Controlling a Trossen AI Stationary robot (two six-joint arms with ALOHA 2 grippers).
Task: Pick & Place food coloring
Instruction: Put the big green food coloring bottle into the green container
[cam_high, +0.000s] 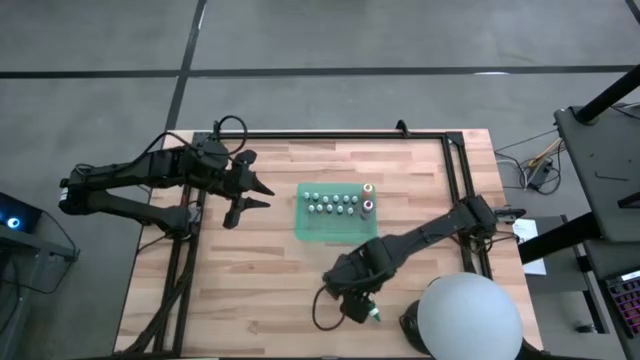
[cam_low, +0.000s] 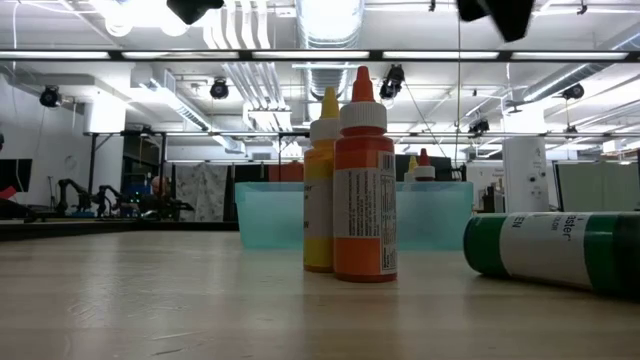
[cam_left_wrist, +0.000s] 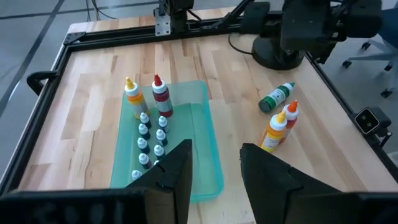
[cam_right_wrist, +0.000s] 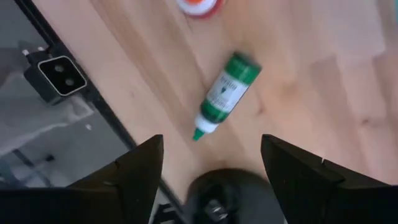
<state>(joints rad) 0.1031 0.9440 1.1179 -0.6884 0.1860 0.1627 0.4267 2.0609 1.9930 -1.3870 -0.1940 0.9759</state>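
Wooden tabletop (cam_high: 250, 290) carries a teal tray (cam_left_wrist: 211, 162) of tiny bottles (cam_left_wrist: 144, 129); the right gripper (cam_right_wrist: 211, 168), spread wide and empty, hangs over 1 toppled green bottle (cam_right_wrist: 227, 90) that may roll off the edge. Left gripper (cam_left_wrist: 214, 171) hovers part-open, empty.

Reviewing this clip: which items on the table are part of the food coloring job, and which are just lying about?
Job items:
- green bottle, lying on its side below the open right gripper
- orange bottle and yellow bottle, upright
- tiny bottles in the teal tray

Lying about:
- camera box at the table edge
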